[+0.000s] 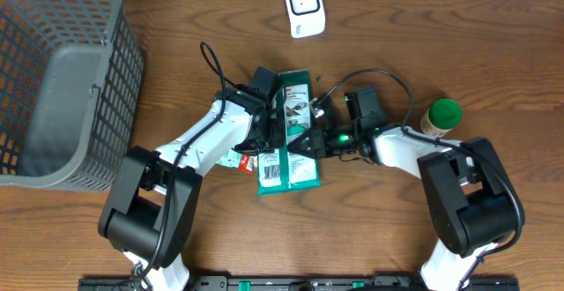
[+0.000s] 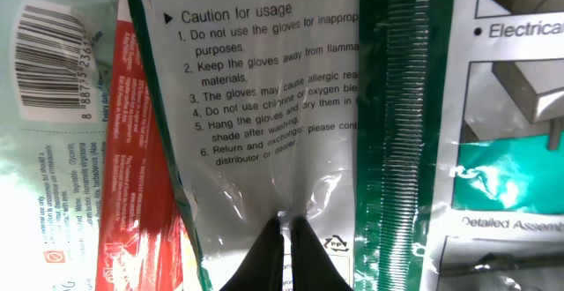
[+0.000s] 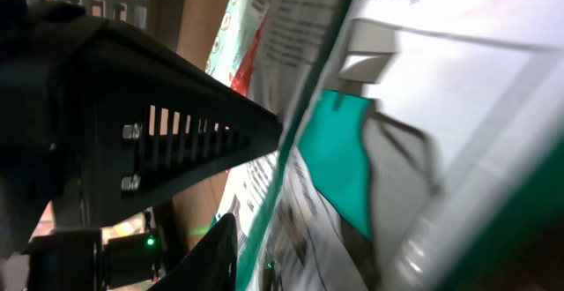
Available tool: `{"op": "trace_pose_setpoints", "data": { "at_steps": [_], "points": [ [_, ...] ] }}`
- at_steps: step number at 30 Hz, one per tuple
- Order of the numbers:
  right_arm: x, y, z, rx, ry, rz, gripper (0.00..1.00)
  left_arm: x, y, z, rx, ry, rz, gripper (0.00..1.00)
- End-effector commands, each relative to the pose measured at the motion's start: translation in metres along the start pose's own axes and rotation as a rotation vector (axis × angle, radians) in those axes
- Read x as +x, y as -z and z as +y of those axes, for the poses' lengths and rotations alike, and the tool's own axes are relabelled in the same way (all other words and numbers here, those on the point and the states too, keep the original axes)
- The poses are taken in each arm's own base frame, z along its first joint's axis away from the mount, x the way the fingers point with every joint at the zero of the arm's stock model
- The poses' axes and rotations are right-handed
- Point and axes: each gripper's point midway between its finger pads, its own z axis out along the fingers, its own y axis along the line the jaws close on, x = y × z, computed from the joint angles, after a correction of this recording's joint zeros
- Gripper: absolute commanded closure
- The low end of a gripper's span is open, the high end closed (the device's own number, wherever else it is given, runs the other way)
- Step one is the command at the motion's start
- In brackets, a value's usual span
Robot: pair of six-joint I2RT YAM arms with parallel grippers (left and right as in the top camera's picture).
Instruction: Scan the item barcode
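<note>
The glove package (image 1: pixel 298 169) is at the middle of the surface (image 1: pixel 441 26), printed side up. The left end effector (image 2: pixel 285 238) pinches its film, and the right end effector (image 3: pixel 254 178) is open at its other edge. A white scanner (image 1: pixel 303 6) stands at the back edge.

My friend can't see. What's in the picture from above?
A robot's left arm and right arm meet at a green-and-white glove packet in the middle of a wooden table. A grey basket stands at the left edge, a small white scanner at the top and a green-lidded jar at the right.
</note>
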Motion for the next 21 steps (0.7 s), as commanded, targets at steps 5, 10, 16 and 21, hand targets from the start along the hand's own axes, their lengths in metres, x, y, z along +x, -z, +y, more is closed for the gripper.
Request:
{"op": "trace_pose_setpoints", "data": {
  "at_steps": [5,10,16,21],
  "points": [
    [0.008,-0.018,0.011,-0.006,0.03,0.026,0.8,0.008,-0.012,0.006,-0.026,-0.012,0.032,0.93],
    [0.008,-0.017,0.011,-0.009,0.03,0.024,0.99,0.002,-0.002,0.003,-0.013,-0.017,0.002,0.93],
    [0.007,-0.016,0.031,-0.112,0.077,0.037,0.99,-0.02,0.041,-0.003,0.034,-0.014,-0.128,0.93],
    [0.005,-0.01,0.053,-0.2,0.148,0.041,0.99,-0.034,0.099,0.002,0.09,0.014,-0.275,0.92]
  ]
}}
